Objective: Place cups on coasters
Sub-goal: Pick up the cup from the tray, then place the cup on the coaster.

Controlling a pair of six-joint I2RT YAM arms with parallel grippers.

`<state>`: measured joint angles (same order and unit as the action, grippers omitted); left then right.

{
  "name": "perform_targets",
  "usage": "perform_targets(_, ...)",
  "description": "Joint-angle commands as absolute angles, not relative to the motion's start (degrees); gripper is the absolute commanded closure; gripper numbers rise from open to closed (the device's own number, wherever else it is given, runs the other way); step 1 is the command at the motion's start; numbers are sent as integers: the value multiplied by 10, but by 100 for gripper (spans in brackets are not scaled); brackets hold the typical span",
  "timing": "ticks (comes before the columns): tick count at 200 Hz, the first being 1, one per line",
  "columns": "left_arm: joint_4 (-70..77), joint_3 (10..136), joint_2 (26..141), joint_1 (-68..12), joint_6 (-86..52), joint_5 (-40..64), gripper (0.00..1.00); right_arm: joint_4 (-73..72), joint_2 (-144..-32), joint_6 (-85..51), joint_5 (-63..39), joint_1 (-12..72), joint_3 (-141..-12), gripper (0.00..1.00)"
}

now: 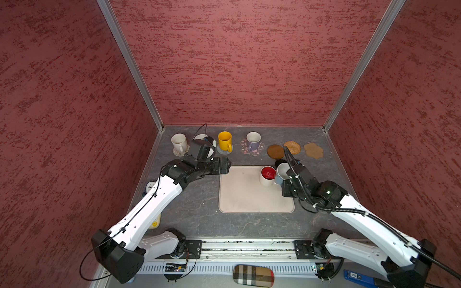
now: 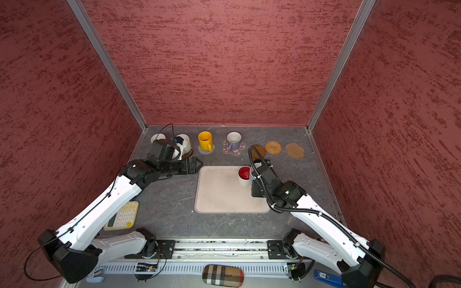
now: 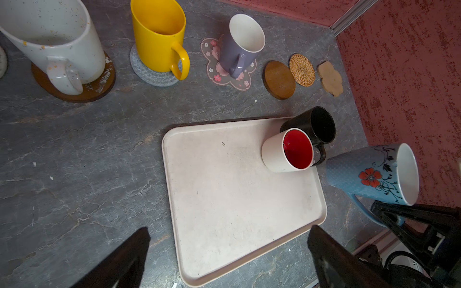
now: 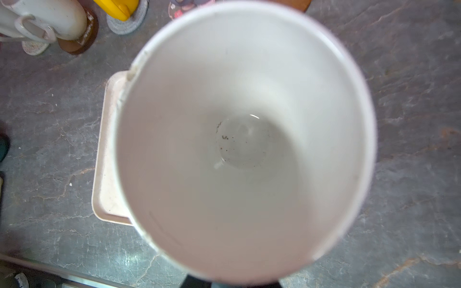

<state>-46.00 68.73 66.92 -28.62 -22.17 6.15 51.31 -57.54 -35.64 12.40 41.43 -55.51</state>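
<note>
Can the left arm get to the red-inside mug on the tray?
Probably yes: the left gripper, jaws open, sits by the tray, bare tray between it and the red-inside mug. The held blue mug crowds it.

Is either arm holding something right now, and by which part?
The right end effector grips the light blue mug by its handle; the left end effector holds nothing.
</note>
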Motion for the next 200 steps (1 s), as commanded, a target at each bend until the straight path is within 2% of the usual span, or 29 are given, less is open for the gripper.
perform_targets(1, -475, 707, 679, -274, -206, 78, 1, 501, -596, -320, 167, 416, -613, 100)
perform_targets(78, -481, 738, 710, -228, -184, 113, 1, 486, -724, -219, 153, 380, -756, 100)
perform_targets(155, -443, 721, 750, -211, -178, 137, 0, 441, -858, -157, 45, 256, -853, 100)
perform_targets(200, -439, 725, 777, -210, -176, 144, 0, 436, -955, -130, 22, 204, -921, 100)
